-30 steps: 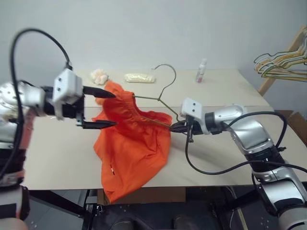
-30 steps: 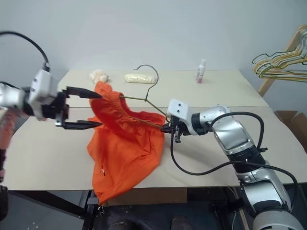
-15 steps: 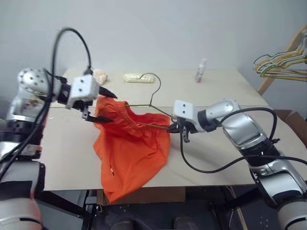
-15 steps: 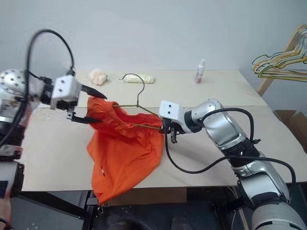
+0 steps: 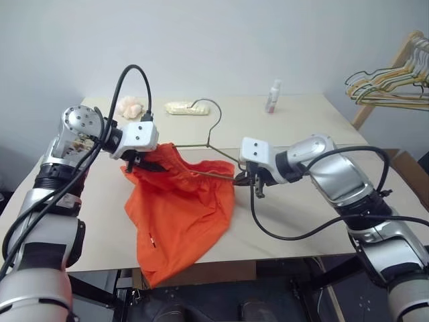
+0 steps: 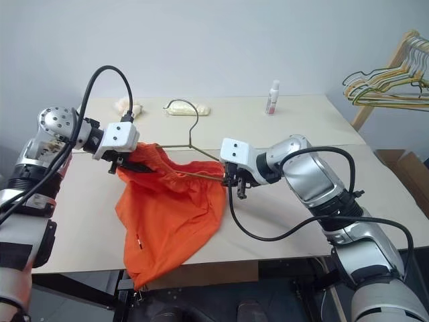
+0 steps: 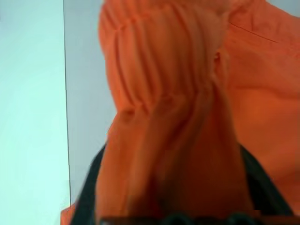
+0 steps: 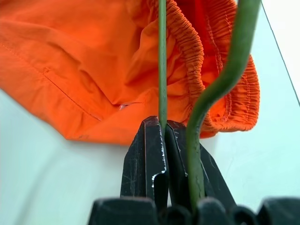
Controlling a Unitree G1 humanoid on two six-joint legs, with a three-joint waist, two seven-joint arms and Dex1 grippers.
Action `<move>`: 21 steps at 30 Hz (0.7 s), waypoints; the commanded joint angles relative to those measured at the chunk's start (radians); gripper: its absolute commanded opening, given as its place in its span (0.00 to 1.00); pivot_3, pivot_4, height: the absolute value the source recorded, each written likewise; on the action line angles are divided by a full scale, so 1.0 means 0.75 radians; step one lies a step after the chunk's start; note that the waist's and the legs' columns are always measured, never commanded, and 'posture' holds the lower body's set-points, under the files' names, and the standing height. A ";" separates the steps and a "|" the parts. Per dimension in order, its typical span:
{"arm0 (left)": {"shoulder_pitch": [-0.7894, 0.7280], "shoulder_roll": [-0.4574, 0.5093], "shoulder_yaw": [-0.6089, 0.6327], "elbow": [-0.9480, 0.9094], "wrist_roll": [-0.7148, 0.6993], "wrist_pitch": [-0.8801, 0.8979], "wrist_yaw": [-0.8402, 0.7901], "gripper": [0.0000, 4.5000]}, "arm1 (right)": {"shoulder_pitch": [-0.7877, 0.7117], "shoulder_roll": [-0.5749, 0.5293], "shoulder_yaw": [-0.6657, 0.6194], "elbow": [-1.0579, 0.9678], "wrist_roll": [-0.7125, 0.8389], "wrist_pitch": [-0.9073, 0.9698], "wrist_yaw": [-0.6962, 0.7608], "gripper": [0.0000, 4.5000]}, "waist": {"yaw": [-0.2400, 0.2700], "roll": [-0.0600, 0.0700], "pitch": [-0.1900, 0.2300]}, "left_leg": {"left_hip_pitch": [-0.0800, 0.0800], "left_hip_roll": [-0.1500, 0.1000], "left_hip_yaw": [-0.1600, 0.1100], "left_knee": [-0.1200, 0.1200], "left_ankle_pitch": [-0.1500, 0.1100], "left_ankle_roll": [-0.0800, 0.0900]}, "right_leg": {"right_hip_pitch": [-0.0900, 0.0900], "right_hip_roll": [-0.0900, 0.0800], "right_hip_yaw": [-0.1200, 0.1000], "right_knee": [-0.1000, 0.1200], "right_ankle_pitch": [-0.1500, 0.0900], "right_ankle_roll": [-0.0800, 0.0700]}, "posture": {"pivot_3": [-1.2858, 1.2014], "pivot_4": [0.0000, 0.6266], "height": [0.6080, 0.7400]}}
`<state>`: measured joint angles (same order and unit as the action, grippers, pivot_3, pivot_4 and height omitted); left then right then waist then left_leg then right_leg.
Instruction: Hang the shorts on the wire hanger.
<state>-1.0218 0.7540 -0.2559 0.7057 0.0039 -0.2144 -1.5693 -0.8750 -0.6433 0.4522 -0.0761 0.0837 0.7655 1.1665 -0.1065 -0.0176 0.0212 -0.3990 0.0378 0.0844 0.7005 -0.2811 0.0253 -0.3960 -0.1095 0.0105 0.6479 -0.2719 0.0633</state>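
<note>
Left gripper (image 5: 143, 163): it sits at the left end of the shorts' waistband, its black fingers (image 7: 89, 197) on either side of a bunch of orange cloth. The left wrist view has gathered cloth packed between the two fingers, so the gripper grasps the waistband there.

Shorts (image 5: 177, 215): bright orange, threaded onto the hanger by the waistband (image 8: 190, 47). The waistband runs between the two grippers. The rest of the cloth lies spread on the table below it, and one leg droops over the near edge.

Hanger (image 5: 211, 137): a thin olive-grey wire one, held above the table and tilted. Its hook curls toward the back of the table. Its bottom bar passes through the waistband, and its left corner is buried in cloth near the left gripper.

Right gripper (image 5: 249, 178): clenched on the hanger's right corner. In the right wrist view one straight wire (image 8: 162, 56) is pinched between its two fingers (image 8: 151, 159), and a second, bent wire passes just beside them. The orange waistband lies just past the fingertips.

Table (image 5: 301, 134): pale beige. At its back edge sit a crumpled whitish wad (image 5: 129, 106), a pale yellowish bundle (image 5: 182, 108) and a small spray bottle (image 5: 271, 96), all well apart from the shorts.

Far right: a bunch of mixed-colour wire hangers (image 5: 385, 84) hangs on a wooden stand (image 5: 385, 79) beside the table.
</note>
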 commanded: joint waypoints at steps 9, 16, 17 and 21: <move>-0.007 -0.003 0.097 -0.042 -0.084 0.142 -0.035 0.00 | -0.028 -0.019 -0.177 -0.022 -0.024 0.005 -0.191 0.44 | -0.026 0.000 0.000 | -0.001 0.000 -0.003 0.001 0.000 0.000 | -0.001 0.000 0.000 0.000 0.000 0.000 | 0.47 0.00 1.00; 0.027 0.008 0.141 -0.085 -0.130 0.283 -0.006 0.00 | 0.093 -0.119 -0.636 -0.118 0.112 0.187 -0.352 0.94 | -0.023 0.000 0.000 | -0.003 0.000 -0.003 0.001 0.000 0.000 | -0.003 -0.001 0.000 0.000 0.000 0.000 | 0.46 0.00 1.00; 0.027 0.007 0.143 -0.083 -0.130 0.295 -0.001 0.00 | 0.154 -0.133 -0.699 -0.156 0.149 0.208 -0.347 0.99 | -0.021 0.000 0.000 | -0.004 0.000 -0.003 0.001 0.000 0.000 | -0.003 -0.001 0.000 0.000 0.000 0.000 | 0.46 0.00 1.00; 0.008 -0.006 0.144 -0.055 -0.116 0.301 0.022 0.00 | 0.443 -0.102 -0.855 -0.305 0.276 0.202 -0.359 0.99 | -0.022 -0.001 0.000 | -0.002 0.000 -0.003 0.001 -0.001 0.001 | 0.000 -0.001 0.000 0.000 0.000 0.000 | 0.46 0.00 1.00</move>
<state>-0.9933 0.7494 -0.1623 0.6731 -0.0790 0.0054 -1.5610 -0.5652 -0.7370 -0.1374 -0.2340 0.2399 0.9211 0.9084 -0.1229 -0.0180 0.0210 -0.3998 0.0374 0.0821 0.7018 -0.2816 0.0262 -0.3960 -0.1103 0.0108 0.6478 -0.2717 0.0637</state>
